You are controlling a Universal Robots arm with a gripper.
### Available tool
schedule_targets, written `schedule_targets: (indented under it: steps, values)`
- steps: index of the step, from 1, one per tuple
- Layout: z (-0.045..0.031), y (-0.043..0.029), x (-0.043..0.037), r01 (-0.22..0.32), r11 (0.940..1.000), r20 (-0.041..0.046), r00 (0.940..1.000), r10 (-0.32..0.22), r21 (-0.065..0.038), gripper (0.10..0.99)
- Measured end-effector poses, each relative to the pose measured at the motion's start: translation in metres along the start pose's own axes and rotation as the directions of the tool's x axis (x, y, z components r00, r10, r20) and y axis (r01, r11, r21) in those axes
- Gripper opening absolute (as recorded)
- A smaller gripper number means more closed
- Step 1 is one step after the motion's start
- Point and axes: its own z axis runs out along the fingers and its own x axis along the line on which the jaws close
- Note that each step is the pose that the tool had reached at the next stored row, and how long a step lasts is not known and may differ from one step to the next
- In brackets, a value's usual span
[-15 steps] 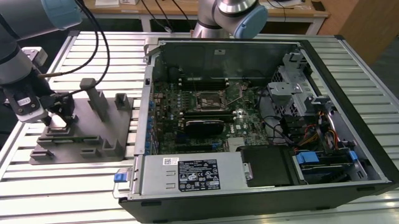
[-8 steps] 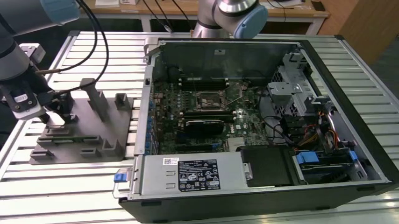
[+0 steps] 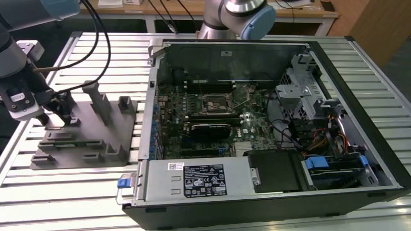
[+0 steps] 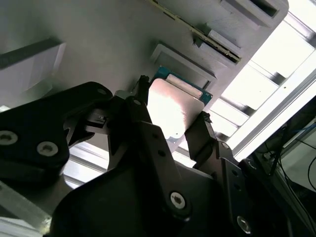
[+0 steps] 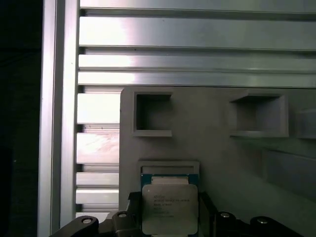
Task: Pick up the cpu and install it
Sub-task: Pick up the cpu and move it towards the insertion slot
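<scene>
The cpu [image 5: 169,210], a small square chip with a pale silver top and a green edge, sits between my gripper's two black fingers in both wrist views. It is over a shallow recess of the grey plastic fixture [image 5: 212,143]. My gripper [image 4: 173,106] has one finger [image 4: 143,96] against one edge of the cpu [image 4: 170,108] and the other finger against the opposite edge, so it is shut on it. In the exterior view my gripper [image 3: 55,115] is at the far end of the fixture [image 3: 90,139], on the exterior view's left, well away from the motherboard's socket [image 3: 215,101].
An open computer case [image 3: 359,144] lies on the slatted aluminium table [image 3: 77,192], to the exterior view's right of the fixture. Upright posts [image 3: 103,101] rise from the fixture near my gripper. A second arm's base [image 3: 241,14] stands behind the case.
</scene>
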Motion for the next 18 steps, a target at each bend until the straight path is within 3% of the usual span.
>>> schedule_targets:
  steps: [18]
  values:
    - [-0.0223, 0.0008, -0.0005, 0.0, 1.0, 0.0, 1.0, 0.0, 0.0, 0.541]
